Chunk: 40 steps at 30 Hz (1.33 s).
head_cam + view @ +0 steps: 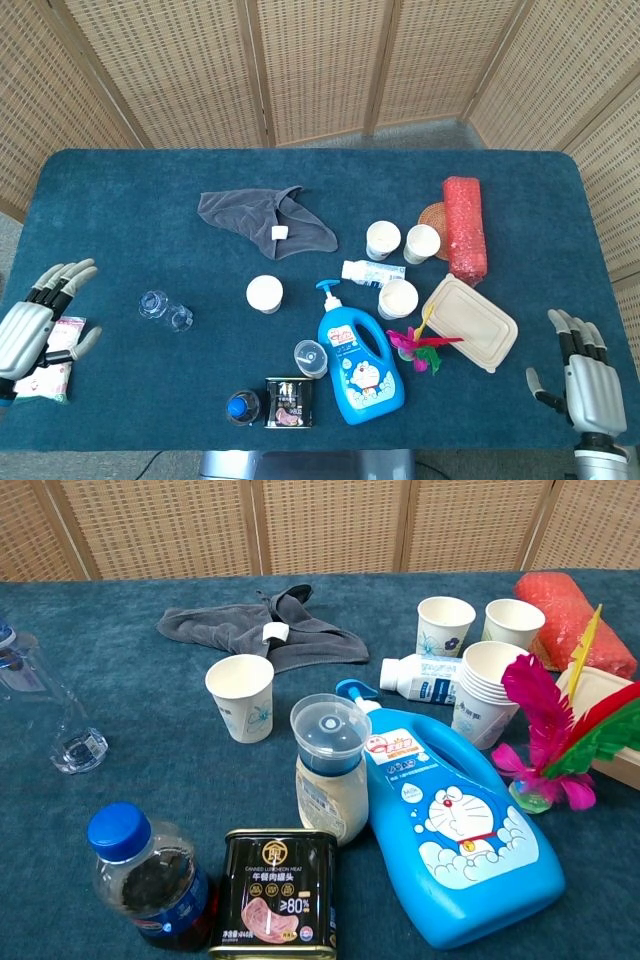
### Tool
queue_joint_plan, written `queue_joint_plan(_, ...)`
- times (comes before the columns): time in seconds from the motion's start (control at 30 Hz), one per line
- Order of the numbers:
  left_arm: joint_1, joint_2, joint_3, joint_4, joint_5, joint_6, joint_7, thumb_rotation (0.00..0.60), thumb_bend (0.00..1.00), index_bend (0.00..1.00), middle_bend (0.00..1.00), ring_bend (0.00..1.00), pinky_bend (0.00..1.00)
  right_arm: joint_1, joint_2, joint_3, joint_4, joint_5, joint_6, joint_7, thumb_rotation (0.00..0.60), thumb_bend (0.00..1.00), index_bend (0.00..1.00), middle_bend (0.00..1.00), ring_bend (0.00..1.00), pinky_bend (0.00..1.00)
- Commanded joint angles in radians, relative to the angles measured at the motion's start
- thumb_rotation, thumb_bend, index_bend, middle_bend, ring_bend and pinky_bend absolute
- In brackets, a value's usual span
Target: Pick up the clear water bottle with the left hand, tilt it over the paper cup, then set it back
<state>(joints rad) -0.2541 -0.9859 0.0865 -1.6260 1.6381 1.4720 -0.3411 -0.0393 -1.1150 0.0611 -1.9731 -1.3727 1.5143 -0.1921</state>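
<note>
Here, clear water bottle (165,311) standing, left hand (30,329) well apart

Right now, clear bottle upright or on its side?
On its side. The clear bottle lies flat on the table, cap and base both showing from above.

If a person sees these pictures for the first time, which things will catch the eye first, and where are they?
The big blue detergent bottle with a cartoon cat lies near the front edge of the table, with bright pink and green feathers just to its right. A red bubble-wrap roll lies toward the far right. The clear water bottle lies on its side at the left, apart from the open left robot hand.
</note>
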Motion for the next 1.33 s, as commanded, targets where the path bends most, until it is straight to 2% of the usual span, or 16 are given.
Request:
queue_joint_plan(0.03, 0.017, 0.081, 0.014, -0.108, -0.026, -0.037, 0.135, 0.177, 0.39, 0.03, 0.09, 0.02, 0.00, 0.004, 0.004, 0.006, 0.016, 0.008, 0.008, -0.033, 0.600, 0.40, 0.00, 0.03, 0.00, 0.00)
queue_joint_plan(0.23, 0.046, 0.131, 0.019, -0.218, -0.078, -0.058, 0.319, 0.179, 0.39, 0.01, 0.09, 0.02, 0.00, 0.004, 0.007, 0.015, 0.040, 0.017, 0.027, -0.081, 0.600, 0.40, 0.00, 0.03, 0.00, 0.00)
queue_joint_plan(0.43, 0.067, 0.153, 0.023, -0.287, -0.110, -0.079, 0.387, 0.181, 0.39, 0.00, 0.09, 0.02, 0.00, 0.004, 0.013, 0.015, 0.049, 0.021, 0.029, -0.093, 0.600, 0.40, 0.00, 0.03, 0.00, 0.00)
queue_joint_plan(0.7, 0.073, 0.158, 0.021, -0.332, -0.107, -0.108, 0.404, 0.181, 0.39, 0.00, 0.09, 0.02, 0.00, -0.002, 0.021, 0.006, 0.052, 0.001, 0.038, -0.071, 0.600, 0.40, 0.00, 0.03, 0.00, 0.00)
queue_joint_plan(1.33, 0.093, 0.131, -0.006, -0.314, -0.085, -0.101, 0.370, 0.182, 0.39, 0.00, 0.09, 0.02, 0.00, -0.006, 0.020, -0.003, 0.060, -0.014, 0.032, -0.032, 0.600, 0.40, 0.00, 0.03, 0.00, 0.00)
